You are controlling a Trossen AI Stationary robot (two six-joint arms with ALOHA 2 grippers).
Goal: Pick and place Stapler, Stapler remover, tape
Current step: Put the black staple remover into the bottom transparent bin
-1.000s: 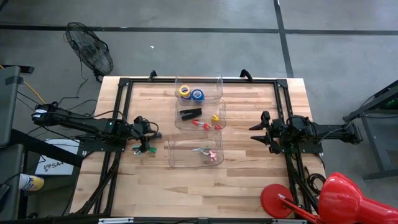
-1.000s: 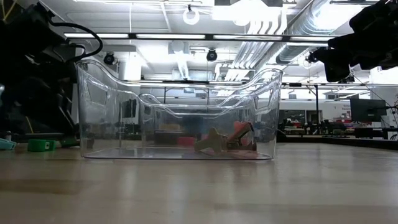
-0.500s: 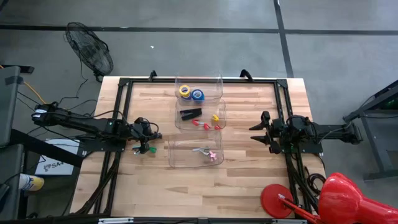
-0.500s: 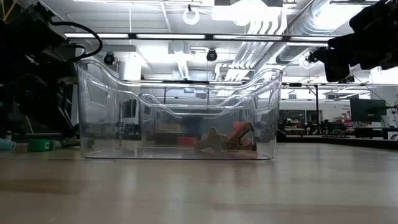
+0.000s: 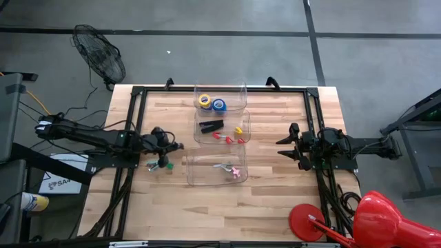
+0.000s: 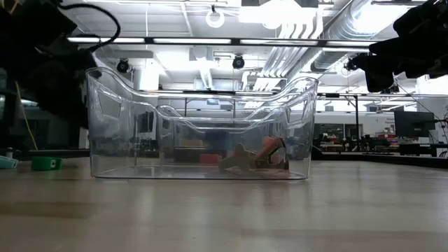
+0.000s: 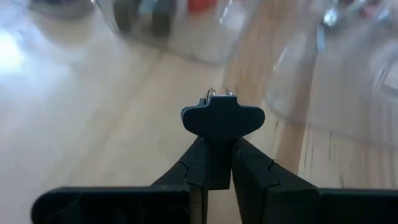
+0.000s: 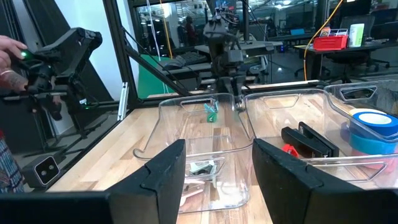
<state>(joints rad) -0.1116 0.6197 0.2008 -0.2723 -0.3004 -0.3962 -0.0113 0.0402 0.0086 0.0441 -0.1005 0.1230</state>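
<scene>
Left of the near clear bin (image 5: 216, 171), the left gripper (image 5: 172, 146) clamps a dark stapler remover (image 7: 222, 116) above the table (image 5: 275, 200); tape rolls (image 5: 211, 103) sit in the far bin (image 5: 220, 96). At right, the right gripper (image 5: 284, 149) waits, fingers apart.

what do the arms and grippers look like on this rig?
Both arms are dark, jointed and slim. The left gripper has two black angular fingers holding one flat, rounded object. The right gripper has broad black wedge-shaped fingers. Cables are visible on both arms.
</scene>
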